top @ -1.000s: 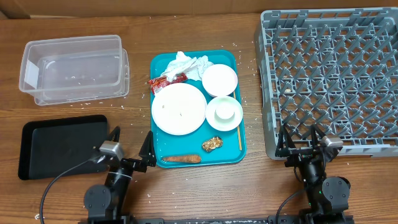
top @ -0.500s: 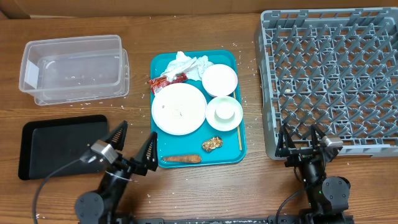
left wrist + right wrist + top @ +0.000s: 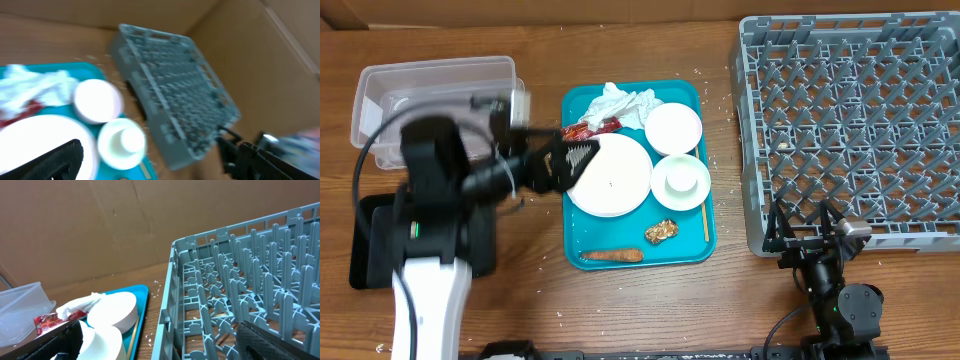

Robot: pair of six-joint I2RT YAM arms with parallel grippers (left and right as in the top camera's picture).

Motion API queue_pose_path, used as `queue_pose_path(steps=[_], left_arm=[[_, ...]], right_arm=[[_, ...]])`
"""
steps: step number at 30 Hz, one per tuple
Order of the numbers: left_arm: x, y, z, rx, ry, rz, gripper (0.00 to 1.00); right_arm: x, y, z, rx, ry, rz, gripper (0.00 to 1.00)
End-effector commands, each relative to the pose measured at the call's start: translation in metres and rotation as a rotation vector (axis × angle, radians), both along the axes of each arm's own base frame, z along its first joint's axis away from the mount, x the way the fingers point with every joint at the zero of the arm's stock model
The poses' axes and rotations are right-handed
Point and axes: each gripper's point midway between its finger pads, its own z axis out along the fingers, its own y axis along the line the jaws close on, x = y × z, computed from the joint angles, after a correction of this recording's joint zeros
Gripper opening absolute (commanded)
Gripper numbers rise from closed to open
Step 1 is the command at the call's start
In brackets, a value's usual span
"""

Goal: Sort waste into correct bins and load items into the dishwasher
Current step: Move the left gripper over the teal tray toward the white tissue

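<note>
Large white round plate point(image 3: 615, 178) lay flat on the teal tray point(image 3: 690, 245), and my left gripper point(image 3: 578, 165) hung over its 9 o'clock edge, jaws spread wide and empty, though blurred. At the plate's 11 o'clock I saw the small red wrapper point(image 3: 588, 129), its length roughly 9 to 3, beside the crumpled white napkin point(image 3: 625, 103). At 3 o'clock sat a white bowl point(image 3: 680, 192) with the small white cup point(image 3: 680, 177) in it. The orange-brown sausage-like stick point(image 3: 611, 255) lay 9 to 3 at the plate's 6; the thin wooden stick point(image 3: 706, 222) ran 12 to 6. My right gripper point(image 3: 802, 222), jaws apart and empty, sat at the 6 o'clock edge of the grey dish rack point(image 3: 850, 120).
</note>
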Motion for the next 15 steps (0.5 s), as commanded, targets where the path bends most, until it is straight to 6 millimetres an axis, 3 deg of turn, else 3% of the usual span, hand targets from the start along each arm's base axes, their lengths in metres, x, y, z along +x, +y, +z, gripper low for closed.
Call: queue_pose_path(steps=[1,7,15], left_arm=[[0.000,-0.026,0.018,-0.170,0.044,-0.241,1.00],[0.041,-0.053,-0.017,-0.061,0.099,-0.173,1.00],[0.078,-0.081,-0.067,0.426,0.140,0.132,1.00]], right_arm=[[0.000,-0.002,-0.002,-0.006,-0.006,-0.009,1.00],[0.000,-0.002,-0.002,-0.006,-0.005,-0.009,1.00],[0.000,-0.002,-0.002,-0.006,-0.005,-0.009,1.00]])
